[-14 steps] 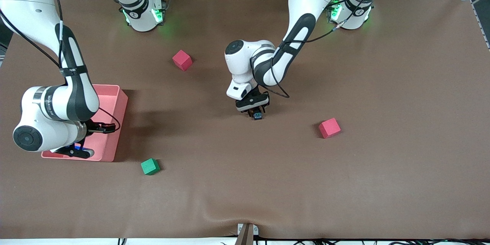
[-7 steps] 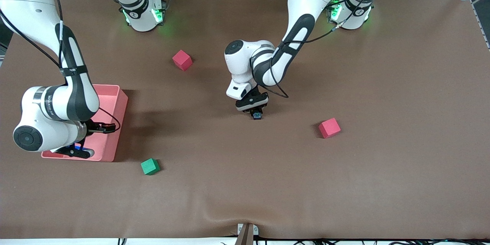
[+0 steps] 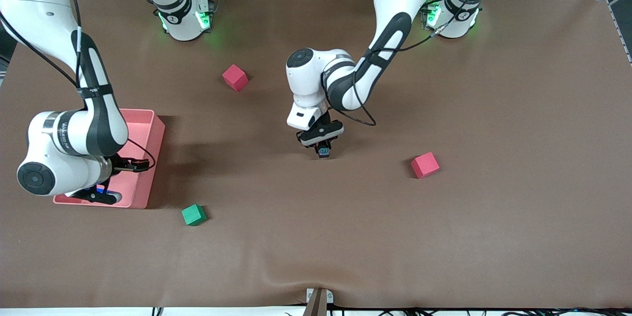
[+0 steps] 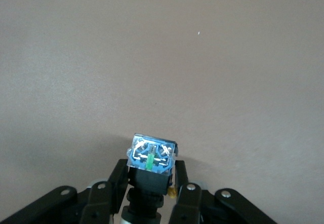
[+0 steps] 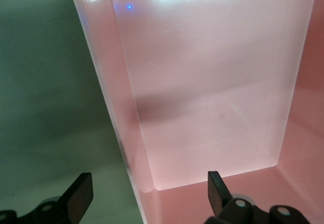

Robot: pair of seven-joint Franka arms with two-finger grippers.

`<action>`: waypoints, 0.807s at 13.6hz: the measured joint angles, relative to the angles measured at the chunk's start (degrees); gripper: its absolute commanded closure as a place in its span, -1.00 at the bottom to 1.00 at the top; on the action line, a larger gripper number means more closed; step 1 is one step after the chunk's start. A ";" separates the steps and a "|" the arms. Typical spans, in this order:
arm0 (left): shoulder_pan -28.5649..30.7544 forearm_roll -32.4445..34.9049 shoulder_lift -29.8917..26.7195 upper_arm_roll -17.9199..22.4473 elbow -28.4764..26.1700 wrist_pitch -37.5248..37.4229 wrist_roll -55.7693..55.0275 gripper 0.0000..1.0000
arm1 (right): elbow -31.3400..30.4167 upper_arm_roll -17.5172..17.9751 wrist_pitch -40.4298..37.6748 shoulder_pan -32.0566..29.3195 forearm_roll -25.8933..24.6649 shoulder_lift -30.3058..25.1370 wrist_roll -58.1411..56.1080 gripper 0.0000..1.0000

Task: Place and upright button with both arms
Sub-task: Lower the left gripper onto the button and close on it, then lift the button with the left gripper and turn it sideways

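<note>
My left gripper (image 3: pixel 323 150) is shut on the button (image 3: pixel 324 151) and holds it just over the brown mat at the table's middle. In the left wrist view the button (image 4: pixel 151 160) sits between my fingers (image 4: pixel 117 180) with its blue, clear-topped end pointing away from the wrist and its black body toward it; only a sliver of orange shows. My right gripper (image 3: pixel 101 192) is open and waits over the pink bin (image 3: pixel 148 158) at the right arm's end of the table; in the right wrist view its fingers (image 5: pixel 81 193) straddle the bin's wall (image 5: pixel 126 143).
One red cube (image 3: pixel 235 77) lies nearer the robot bases. Another red cube (image 3: pixel 425 165) lies toward the left arm's end. A green cube (image 3: pixel 193 215) lies beside the bin, nearer the front camera. The bin's inside (image 5: pixel 212 82) shows nothing in it.
My left gripper has shifted a little toward the right arm's end with the button and turned at the wrist. The right arm has not moved.
</note>
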 measured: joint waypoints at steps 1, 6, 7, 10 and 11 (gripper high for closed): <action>0.47 -2.20 -0.45 0.03 0.47 0.00 0.06 1.00 | 0.00 0.00 0.00 0.00 0.00 0.00 0.00 -1.00; 2.42 -13.87 -2.28 0.07 2.02 0.03 2.02 1.00 | 0.00 0.01 0.01 0.00 0.00 0.00 0.00 -1.00; 2.73 -16.79 -2.53 0.06 2.69 0.03 2.60 1.00 | 0.00 0.02 0.01 0.00 0.00 0.00 0.00 -1.00; 3.69 -26.53 -2.75 0.09 4.99 0.04 3.70 1.00 | 0.00 0.04 0.01 0.00 0.00 0.00 0.00 -1.00; 4.02 -29.49 -2.75 0.09 5.56 0.04 4.30 1.00 | 0.00 0.04 0.01 0.00 0.00 0.00 0.00 -1.00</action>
